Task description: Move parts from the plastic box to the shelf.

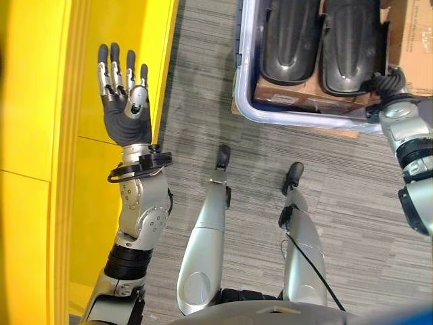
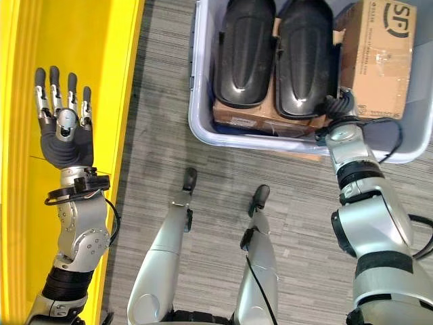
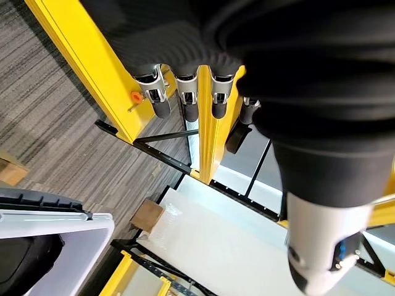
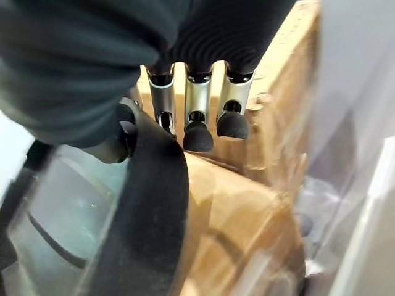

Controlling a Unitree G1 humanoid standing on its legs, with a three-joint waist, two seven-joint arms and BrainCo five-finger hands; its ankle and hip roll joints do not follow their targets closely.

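Note:
Two black moulded parts (image 2: 243, 51) (image 2: 306, 57) lie side by side in the grey plastic box (image 2: 203, 128), on top of flat cardboard (image 2: 250, 116). My right hand (image 2: 336, 105) is inside the box at the near end of the right-hand part. In the right wrist view its fingers (image 4: 197, 132) curl over the black part's rim (image 4: 154, 203), with the thumb on the rim's other side. My left hand (image 1: 125, 101) is held up, open and holding nothing, in front of the yellow shelf (image 1: 40, 135).
A brown cardboard carton (image 2: 375, 54) stands in the box to the right of the parts. Past the fingers (image 3: 185, 92) in the left wrist view are the shelf's yellow posts (image 3: 92, 61) and a white shelf board (image 3: 234, 240). Grey carpet (image 1: 203, 101) lies between shelf and box.

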